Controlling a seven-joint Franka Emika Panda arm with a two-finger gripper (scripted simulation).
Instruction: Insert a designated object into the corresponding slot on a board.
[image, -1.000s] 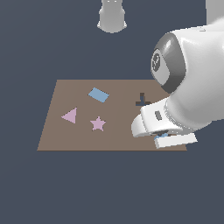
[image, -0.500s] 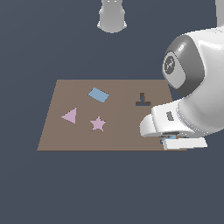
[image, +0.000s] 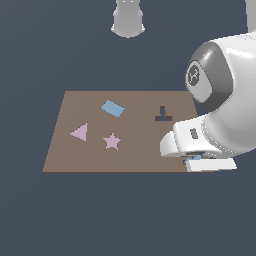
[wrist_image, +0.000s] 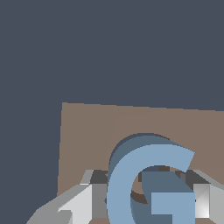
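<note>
While the white gripper (wrist_image: 144, 205) is clamping the small flat light-blue G-shaped piece (wrist_image: 148, 183) between its fingers, that piece is hovering directly over the dark G-shaped recess (wrist_image: 139, 195) near a corner of the flat brown board (image: 125, 150), seemingly needing only lowering.

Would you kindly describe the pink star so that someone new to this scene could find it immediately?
Start at the flat brown board on the dark floor. On the half toward the exterior view's left lie three small flat pieces; the pink star is the one nearest the board's front edge. Its five points set it apart from the pink triangle and the light-blue rectangle tile.
</note>
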